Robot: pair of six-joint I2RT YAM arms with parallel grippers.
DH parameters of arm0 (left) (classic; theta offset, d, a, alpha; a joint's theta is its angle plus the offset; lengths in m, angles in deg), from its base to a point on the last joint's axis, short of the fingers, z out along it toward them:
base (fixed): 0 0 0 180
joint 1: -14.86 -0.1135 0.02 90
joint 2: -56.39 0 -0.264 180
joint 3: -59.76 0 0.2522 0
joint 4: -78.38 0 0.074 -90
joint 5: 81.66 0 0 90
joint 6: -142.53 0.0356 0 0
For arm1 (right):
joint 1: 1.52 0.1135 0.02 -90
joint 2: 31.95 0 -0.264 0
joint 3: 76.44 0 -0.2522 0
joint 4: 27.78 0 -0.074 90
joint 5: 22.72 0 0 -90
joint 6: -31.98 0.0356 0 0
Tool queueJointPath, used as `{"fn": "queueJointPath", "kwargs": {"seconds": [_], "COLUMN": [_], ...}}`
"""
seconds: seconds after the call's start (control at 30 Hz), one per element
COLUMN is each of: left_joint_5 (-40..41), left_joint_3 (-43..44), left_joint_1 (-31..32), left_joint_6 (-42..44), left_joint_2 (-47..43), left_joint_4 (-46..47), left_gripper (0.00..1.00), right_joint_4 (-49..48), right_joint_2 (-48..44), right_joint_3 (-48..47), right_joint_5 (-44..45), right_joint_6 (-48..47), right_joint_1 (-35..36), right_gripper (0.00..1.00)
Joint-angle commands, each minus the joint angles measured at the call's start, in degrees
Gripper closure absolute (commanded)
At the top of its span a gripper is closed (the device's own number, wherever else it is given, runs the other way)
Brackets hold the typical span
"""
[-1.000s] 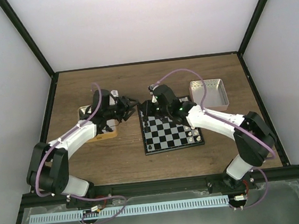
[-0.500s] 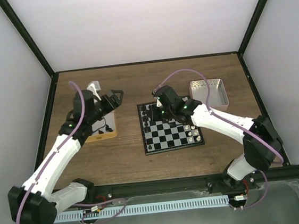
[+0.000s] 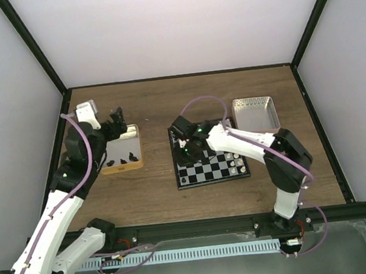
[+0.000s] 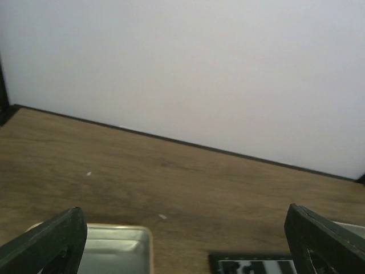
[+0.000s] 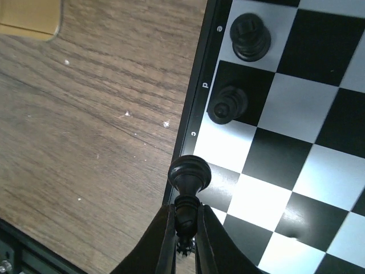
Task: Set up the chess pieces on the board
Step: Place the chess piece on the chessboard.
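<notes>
Two chess pieces [image 5: 227,104] stand on edge squares of the board [image 5: 291,103] in the right wrist view, next to the border letters e & d. The right pincer [image 5: 185,220] is clenched on the stem of a third black piece [image 5: 191,174], which hangs over the board's border approx. at c, so it's not yet set down. From the top, only a handful of men show on the board: black ones along its left cols, plus a few pale ones near its right edge. A few more black men lie in the gold tin [image 3: 124,167] to the left. The left pincer [image 4: 183,228] is released, w/ nothing between its fingers, and sits raised over the tabletop [image 4: 171,182] by that tin. Judging from this, setup is at an early stage and most squares are unfilled. The only legible writing is e, d, c; no brand seen.
</notes>
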Motion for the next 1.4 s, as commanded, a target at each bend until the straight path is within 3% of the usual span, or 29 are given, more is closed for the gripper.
{"fn": "queueJointPath", "kwargs": {"seconds": [0.0,0.57,0.83,1.37], "left_joint_5": [6.52,6.44,6.50,6.01], "left_joint_3": [-3.54,-5.58,-5.75,-5.92], "left_joint_1": [-0.33,-0.33,-0.43,-0.66], "left_joint_6": [3.78,3.40,3.44,3.48], "left_joint_2": [-2.13,-5.97,-5.88,-5.96], "left_joint_4": [1.46,1.47,1.54,1.63], "left_gripper": [0.03,0.00,0.00,0.00], "right_joint_4": [7.69,9.62,9.11,7.62], "right_joint_2": [4.50,10.91,11.80,11.88], "right_joint_3": [-6.17,-9.44,-10.38,-10.03], "right_joint_5": [2.03,3.69,5.65,5.16], "right_joint_6": [-1.18,0.49,0.81,1.55], "right_joint_1": [1.44,1.77,1.77,1.77], "right_gripper": [0.99,0.98,0.87,0.92]}}
